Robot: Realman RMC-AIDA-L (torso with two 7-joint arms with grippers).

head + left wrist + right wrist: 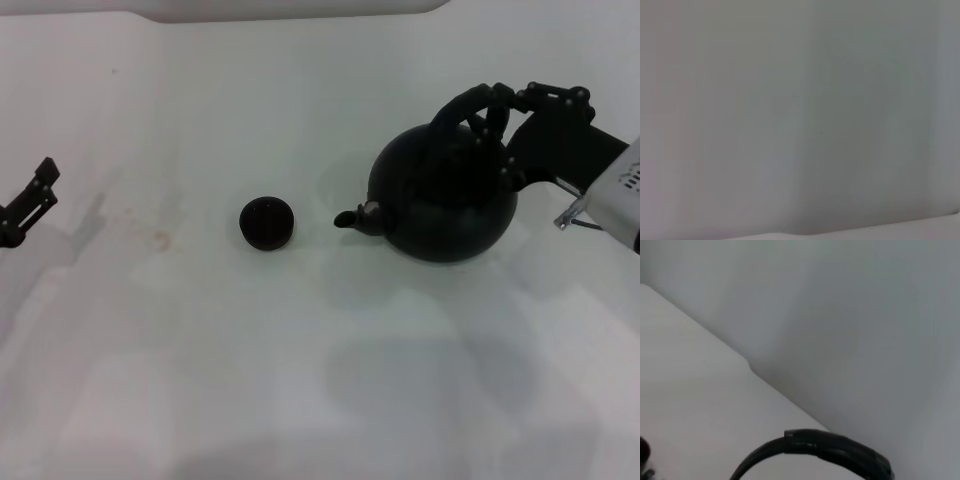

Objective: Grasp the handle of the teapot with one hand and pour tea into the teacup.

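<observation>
The matte-black teapot (445,200) stands at the right of the white table, its stubby spout (358,217) pointing left. Left of the spout, a short gap away, the tiny dark teacup (267,222) sits upright. My right gripper (497,112) reaches in from the right and is opening at the top of the arched black handle (455,110). In the right wrist view the handle (830,446) curves across the near edge of the picture. My left gripper (30,197) hangs open at the far left, away from both objects.
The white table (300,380) ends at a pale wall (300,8) behind. A faint brownish stain (160,238) lies left of the cup. The left wrist view shows only a blank pale surface.
</observation>
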